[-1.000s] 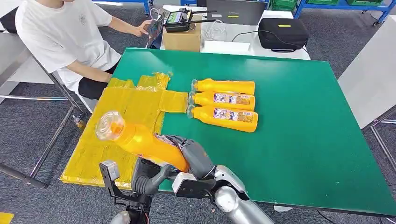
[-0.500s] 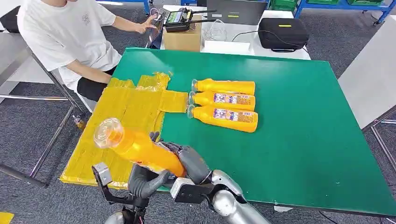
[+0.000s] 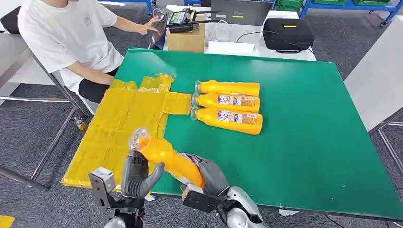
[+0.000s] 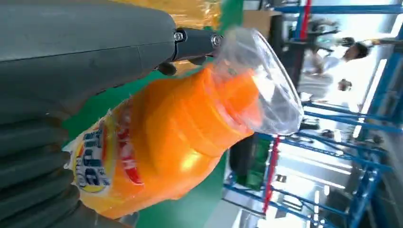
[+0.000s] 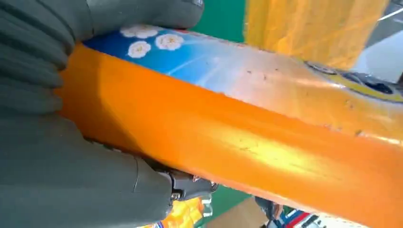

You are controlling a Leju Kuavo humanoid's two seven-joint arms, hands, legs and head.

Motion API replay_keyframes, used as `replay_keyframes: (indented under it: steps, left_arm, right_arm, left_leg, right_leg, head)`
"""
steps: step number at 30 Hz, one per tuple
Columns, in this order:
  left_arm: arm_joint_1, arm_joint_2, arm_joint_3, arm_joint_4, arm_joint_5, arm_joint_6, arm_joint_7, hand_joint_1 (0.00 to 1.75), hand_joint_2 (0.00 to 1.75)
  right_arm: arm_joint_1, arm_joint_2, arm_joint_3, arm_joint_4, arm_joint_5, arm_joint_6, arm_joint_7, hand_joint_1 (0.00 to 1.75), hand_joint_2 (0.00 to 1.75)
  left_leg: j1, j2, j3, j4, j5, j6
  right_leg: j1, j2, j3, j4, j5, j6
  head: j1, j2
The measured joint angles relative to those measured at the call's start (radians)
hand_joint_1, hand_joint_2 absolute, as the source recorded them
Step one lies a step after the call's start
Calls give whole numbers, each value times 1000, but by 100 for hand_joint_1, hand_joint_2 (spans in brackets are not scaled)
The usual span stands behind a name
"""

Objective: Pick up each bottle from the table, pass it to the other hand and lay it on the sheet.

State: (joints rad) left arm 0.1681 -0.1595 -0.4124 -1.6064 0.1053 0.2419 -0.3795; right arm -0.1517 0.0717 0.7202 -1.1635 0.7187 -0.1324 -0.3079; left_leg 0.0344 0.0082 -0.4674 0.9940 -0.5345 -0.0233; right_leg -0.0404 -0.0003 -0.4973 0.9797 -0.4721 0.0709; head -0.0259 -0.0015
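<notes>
My right hand point(image 3: 209, 175) wraps the lower body of an orange bottle point(image 3: 166, 159), held tilted over the near edge of the green table point(image 3: 304, 142). My left hand point(image 3: 137, 176) is at its neck, thumb against it — whether it truly grips, I cannot tell. Clear crinkled film covers the cap. Three more bottles point(image 3: 228, 107) lie beside the wrinkled yellow sheet point(image 3: 123, 118).

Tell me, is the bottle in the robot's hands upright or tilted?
Tilted: the held bottle leans, neck up toward the yellow sheet.
</notes>
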Motion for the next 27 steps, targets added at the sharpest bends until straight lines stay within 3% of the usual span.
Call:
replay_keyframes:
  steps: [4, 5, 14, 20, 21, 22, 27]
  left_arm:
    - [-11, -1, 0, 11, 34, -3, 38, 0, 0]
    - [-17, -2, 1, 20, 73, -20, 62, 0, 175]
    - [-58, 1, -32, 132, 127, -69, 100, 0, 175]
    - [-75, 0, -48, 177, 191, -86, 103, 0, 175]
    - [-77, 0, -50, 180, 191, -79, 97, 0, 175]
    - [-77, 1, -53, 181, 191, -75, 93, 0, 175]
    - [-76, 2, -56, 183, 190, -67, 90, 0, 175]
  right_arm:
    - [6, 1, 3, 0, 15, -6, 2, 175, 175]
    - [6, 1, 7, 3, 19, -9, -1, 175, 175]
    - [-6, 9, 48, 11, 11, -46, -26, 175, 175]
    - [-4, 11, 61, 4, -37, -79, -96, 175, 175]
    - [-4, 11, 64, 4, -43, -81, -100, 147, 175]
    - [-4, 11, 67, 4, -45, -82, -101, 63, 175]
    - [-7, 11, 78, 5, -42, -76, -95, 63, 175]
  left_leg:
    - [0, 0, 0, 0, 0, 0]
    - [0, 0, 0, 0, 0, 0]
    - [0, 0, -1, 0, 0, 0]
    - [0, 0, -1, 0, 0, 0]
    - [0, 0, -1, 0, 0, 0]
    - [0, 0, -1, 0, 0, 0]
    - [0, 0, -1, 0, 0, 0]
  right_leg:
    - [0, 0, 0, 0, 0, 0]
    - [0, 0, 0, 0, 0, 0]
    - [0, 0, 0, 0, 0, 0]
    - [0, 0, 0, 0, 0, 0]
    - [0, 0, 0, 0, 0, 0]
    - [0, 0, 0, 0, 0, 0]
    - [0, 0, 0, 0, 0, 0]
  head:
    - [0, 0]
    - [0, 0]
    - [0, 0]
    - [0, 0]
    - [0, 0]
    - [0, 0]
    - [0, 0]
